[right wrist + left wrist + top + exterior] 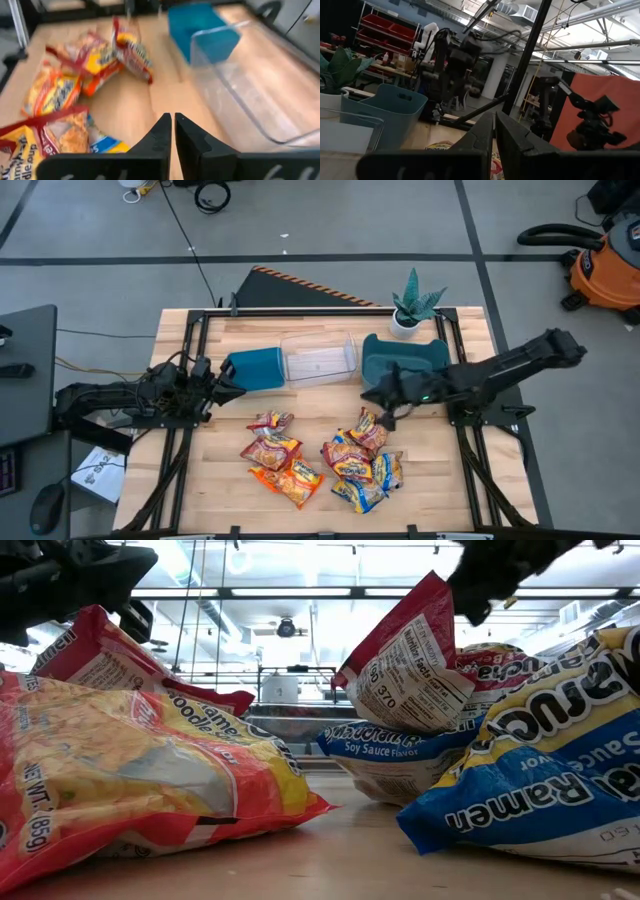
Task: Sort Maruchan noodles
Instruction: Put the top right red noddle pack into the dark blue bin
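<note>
My right gripper (pixel 384 416) closed, empty, above noodle packets (pixel 325 460) heaped at bench's 6 o'clock. Left gripper (pixel 232 383) closed, idle at 9. Packets light, crinkly, slippery, brittle inside; I'd pinch edge seam.

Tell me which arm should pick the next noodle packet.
Right, probably. The right claw hangs just above the red packet at the pile's edge, while the left claw sits beside the small teal bin, away from the packets.

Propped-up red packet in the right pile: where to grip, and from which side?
Pinch the red packet by its raised crimped corner, coming straight down. It leans on a blue packet with that corner free in the air, while its lower end sits behind the blue one.
</note>
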